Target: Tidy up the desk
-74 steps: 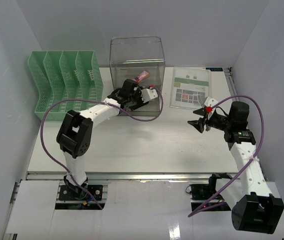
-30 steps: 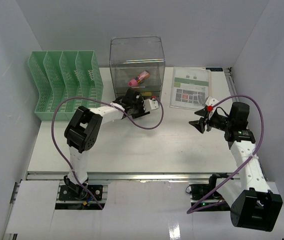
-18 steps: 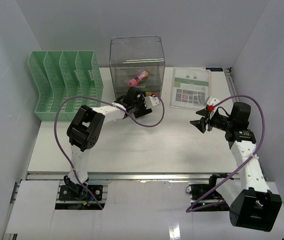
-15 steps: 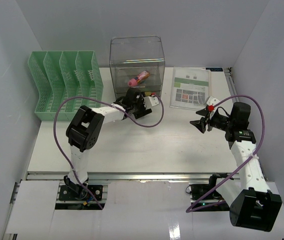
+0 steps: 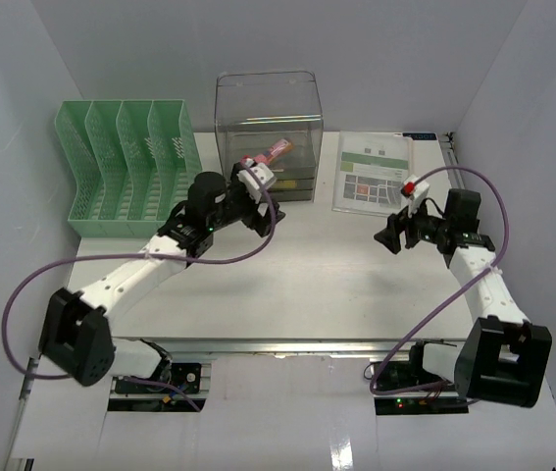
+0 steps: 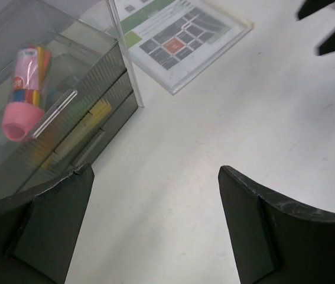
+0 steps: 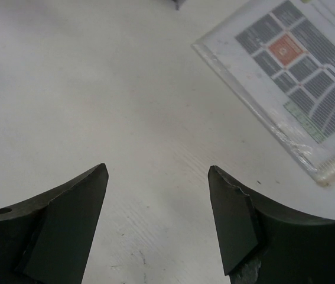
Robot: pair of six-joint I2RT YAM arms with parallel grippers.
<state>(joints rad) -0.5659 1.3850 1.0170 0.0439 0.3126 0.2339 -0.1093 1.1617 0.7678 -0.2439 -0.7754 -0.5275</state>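
Broadly, the white worktop (image 5: 327, 285) spread beneath everything, the clear drawer box (image 5: 268, 118) standing at its far edge. Right of that box the laminated sheet (image 5: 374, 172) lay so flat that the right pincer (image 7: 156, 170), spread and empty, might scrape without lifting it; the left pincer (image 6: 155, 170), likewise spread in front of the box, could knock its wall.

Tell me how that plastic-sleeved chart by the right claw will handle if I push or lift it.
The plastic-sleeved chart lies flat on the desk, so a push probably slides it, and its edge looks hard to pinch. It looks thin, so it is likely light and floppy if lifted by a corner. Its glossy cover may slip in the right claw.
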